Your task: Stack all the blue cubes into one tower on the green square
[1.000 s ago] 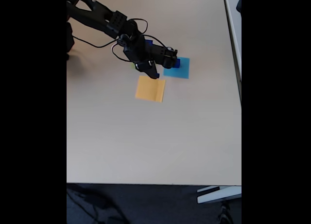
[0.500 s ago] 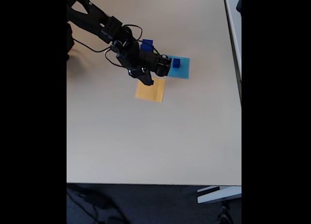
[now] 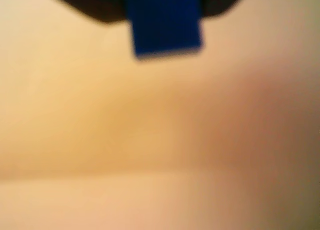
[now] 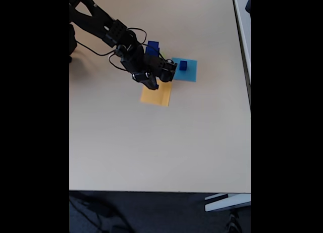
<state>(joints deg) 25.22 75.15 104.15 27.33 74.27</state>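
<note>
Currently, your tool (image 4: 160,80) is pinching a small blue cube (image 3: 165,23), which the wrist view shows clamped between the dark jaws at the top of the frame, blurred but plainly lifted clear of the table (image 4: 151,152). Compare the fixed view of a second ago: the tool was then down at the cyan square (image 4: 184,70); it has since drawn back toward the orange-yellow square (image 4: 156,93) and now hangs over that sheet's upper edge. One smaller blue cube (image 4: 183,65) is left standing on the cyan square. A larger blue cube (image 4: 153,47) sits behind the arm (image 4: 101,23), roughly where the green square should lie; of that sheet only a faint lime sliver shows beside the arm, so you cannot confirm its outline.

Judgement: the pickup has succeeded and the transfer is under way. Your next move calls for setting the carried cube down on the orange-yellow square. The cube left on the cyan square remains to be fetched.
</note>
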